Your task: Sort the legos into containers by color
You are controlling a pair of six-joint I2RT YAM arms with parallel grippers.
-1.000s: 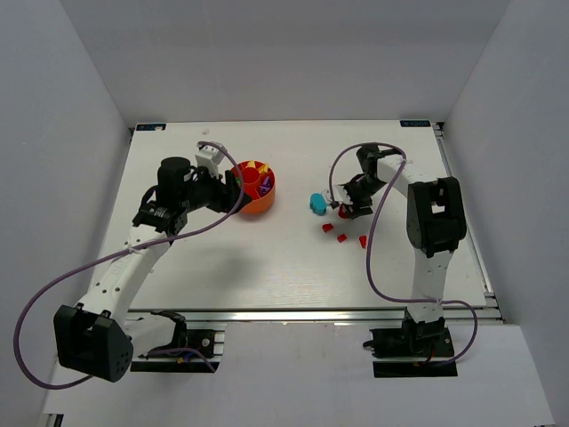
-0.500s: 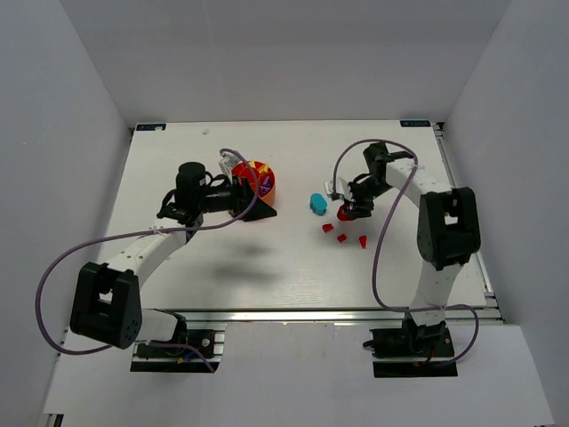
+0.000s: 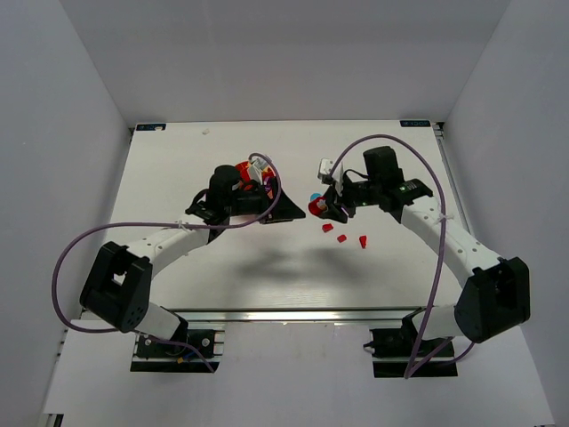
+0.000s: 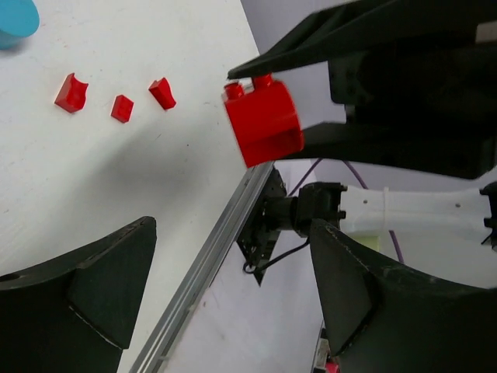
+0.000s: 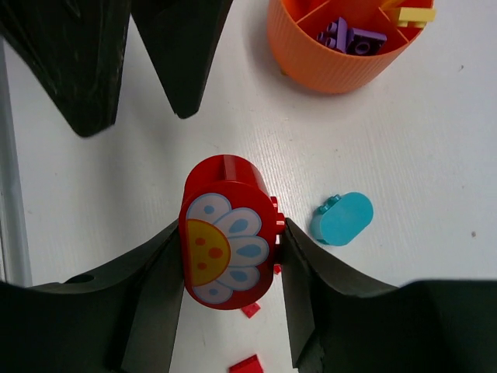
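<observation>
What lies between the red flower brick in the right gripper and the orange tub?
Nothing: bare table from brick to tub, in the right wrist view; the teal piece lies aside.

Four red legos point(image 4: 122, 108), one teal lego point(image 5: 342, 218), one orange tub point(image 5: 326, 66).

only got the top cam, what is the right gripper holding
Observer: A red brick with a flower print on its face, gripped by its sides in the right gripper.
Operator: left gripper open or shut
Observer: The left gripper is open with nothing in it, and it faces the brick.
Operator: whats in the tub so far
Observer: On the part of the tub I can see, purple pieces are in one compartment and a yellow one is in the next.
</observation>
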